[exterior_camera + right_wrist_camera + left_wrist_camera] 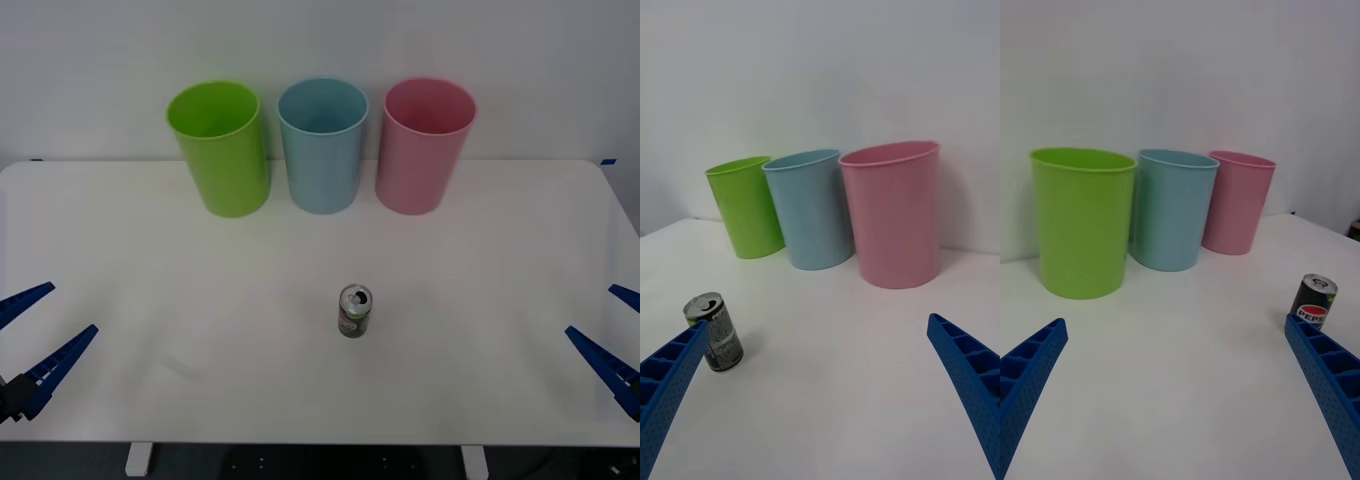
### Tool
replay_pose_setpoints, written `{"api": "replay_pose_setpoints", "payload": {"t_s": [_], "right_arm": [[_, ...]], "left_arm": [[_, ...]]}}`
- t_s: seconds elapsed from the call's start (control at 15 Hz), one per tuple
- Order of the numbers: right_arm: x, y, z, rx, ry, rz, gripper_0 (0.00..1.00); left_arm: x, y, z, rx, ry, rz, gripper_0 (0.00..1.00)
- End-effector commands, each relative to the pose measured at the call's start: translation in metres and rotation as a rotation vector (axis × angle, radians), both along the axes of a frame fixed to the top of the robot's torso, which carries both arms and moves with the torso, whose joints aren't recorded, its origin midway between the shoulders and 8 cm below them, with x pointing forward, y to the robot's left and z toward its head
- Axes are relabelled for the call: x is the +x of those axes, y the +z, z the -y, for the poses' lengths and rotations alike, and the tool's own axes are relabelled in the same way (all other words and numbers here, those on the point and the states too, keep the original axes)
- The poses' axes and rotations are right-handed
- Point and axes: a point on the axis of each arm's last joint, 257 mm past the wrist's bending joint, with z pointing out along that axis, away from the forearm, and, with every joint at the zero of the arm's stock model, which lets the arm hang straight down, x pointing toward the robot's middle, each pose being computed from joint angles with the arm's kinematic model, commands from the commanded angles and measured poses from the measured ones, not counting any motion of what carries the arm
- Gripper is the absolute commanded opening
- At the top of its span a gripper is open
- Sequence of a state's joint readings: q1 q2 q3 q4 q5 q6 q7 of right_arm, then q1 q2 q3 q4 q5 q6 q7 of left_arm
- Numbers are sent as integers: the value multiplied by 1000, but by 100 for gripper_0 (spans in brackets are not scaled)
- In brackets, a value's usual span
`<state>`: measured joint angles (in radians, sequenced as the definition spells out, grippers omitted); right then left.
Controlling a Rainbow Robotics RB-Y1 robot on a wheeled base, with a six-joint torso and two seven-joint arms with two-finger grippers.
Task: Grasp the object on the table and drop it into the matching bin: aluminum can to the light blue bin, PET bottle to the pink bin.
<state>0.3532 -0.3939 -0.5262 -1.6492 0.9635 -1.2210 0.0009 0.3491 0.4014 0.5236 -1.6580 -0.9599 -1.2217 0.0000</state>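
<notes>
A small dark aluminum can (355,311) with a silver top stands upright near the middle of the white table (200,300); it also appears as the can (713,331) and the can (1313,301) in the wrist views. The light blue bin (322,144) stands at the back between a lime green one and the pink bin (425,145). My left gripper (35,325) is open at the table's front left edge. My right gripper (612,330) is open at the front right edge. Both are far from the can and hold nothing.
A lime green bin (219,147) stands left of the light blue one, all three in a row close to the back wall. Open tabletop lies between the can and the bins and on both sides of the can.
</notes>
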Motion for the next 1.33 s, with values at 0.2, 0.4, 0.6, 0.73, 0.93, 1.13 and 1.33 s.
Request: {"api": "replay_pose_setpoints", "payload": {"t_s": [0.2,0.4,0.6,0.73,0.93,1.13,1.33], "right_arm": [[2,-3,-4,-12,11,-6,100],[2,-15,-10,-51,22,-23,100],[0,-24,-21,-68,44,-31,100],[-1,-29,-31,-70,66,-31,100],[-1,-36,-43,-85,86,-28,100],[-1,-40,-54,-99,103,-17,100],[4,-49,-61,-168,93,30,100]], "left_arm": [[0,0,0,0,0,0,100],[0,0,0,0,0,0,100],[0,0,0,0,0,0,100],[0,0,0,0,0,0,100],[0,0,0,0,0,0,100],[0,0,0,0,0,0,100],[0,0,0,0,0,0,100]]}}
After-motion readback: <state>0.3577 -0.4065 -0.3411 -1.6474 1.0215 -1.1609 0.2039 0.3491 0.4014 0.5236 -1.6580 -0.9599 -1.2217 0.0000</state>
